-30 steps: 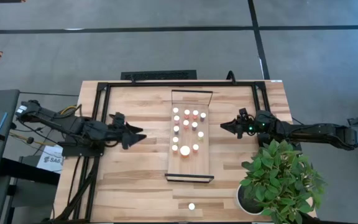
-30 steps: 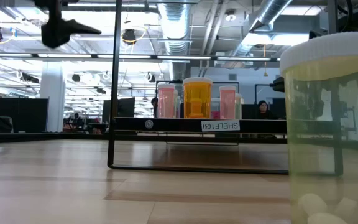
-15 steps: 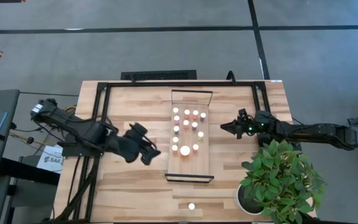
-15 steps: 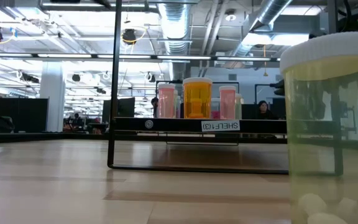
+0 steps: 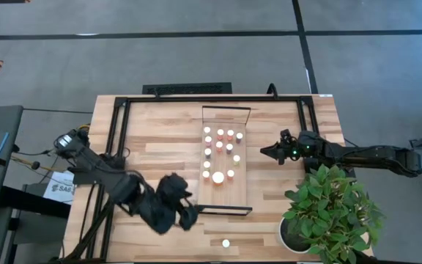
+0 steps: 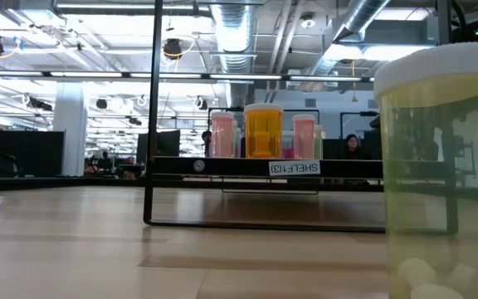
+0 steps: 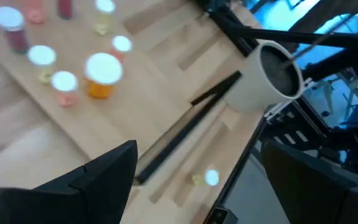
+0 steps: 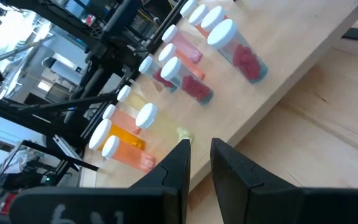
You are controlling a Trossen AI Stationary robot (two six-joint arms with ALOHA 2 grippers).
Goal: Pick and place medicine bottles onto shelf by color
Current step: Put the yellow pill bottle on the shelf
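Knocking over the medicine bottles (image 5: pixel 219 152) standing close together on the shelf (image 5: pixel 224 196) is the main risk: the left gripper (image 5: pixel 189 218), fingers wide and empty, hangs just beside the shelf's near end rail. One lone bottle (image 5: pixel 226 243) stands apart at the table's near edge. The right gripper (image 5: pixel 267 149), closed and empty, waits beside the shelf. Blur hides the left fingertips in the high view.

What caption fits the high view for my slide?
Left gripper, open, nears the lone medicine bottle at the table edge; right gripper, shut, waits beside the shelf.
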